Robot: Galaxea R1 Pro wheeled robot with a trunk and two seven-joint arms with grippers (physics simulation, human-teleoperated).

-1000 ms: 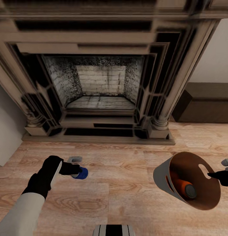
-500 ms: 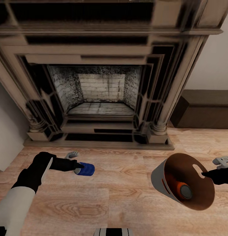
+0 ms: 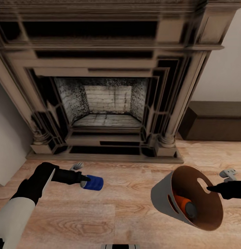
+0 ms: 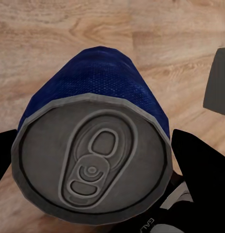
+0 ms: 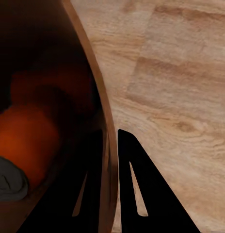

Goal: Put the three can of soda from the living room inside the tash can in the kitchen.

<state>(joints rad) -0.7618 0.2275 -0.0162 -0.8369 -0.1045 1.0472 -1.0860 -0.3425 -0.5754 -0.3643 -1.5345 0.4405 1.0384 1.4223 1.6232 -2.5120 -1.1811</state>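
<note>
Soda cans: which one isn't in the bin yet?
The dark blue soda can with the silvery top, gripped by the left gripper above the wood floor. The orange soda can already lies inside the grey bin.

Dark blue soda can [image 3: 92,182] with a silvery pull-tab top [image 4: 92,167], lying on its side in the air above the wood floor [image 3: 127,180], pinched between the black fingers of the left gripper [image 3: 82,180], in front of the fireplace hearth's left end. Round tapered bin [image 3: 188,197], grey outside and tan-brown inside, tilted with its mouth toward the camera and raised off the floor, gripped at its rim by the right gripper [image 3: 208,188], one finger [image 5: 141,194] outside the wall and one inside. Orange can [image 3: 183,204] with a grey end, lying deep inside the bin against its lower wall; a second orange shape [image 5: 49,87] behind it, dim.
</note>
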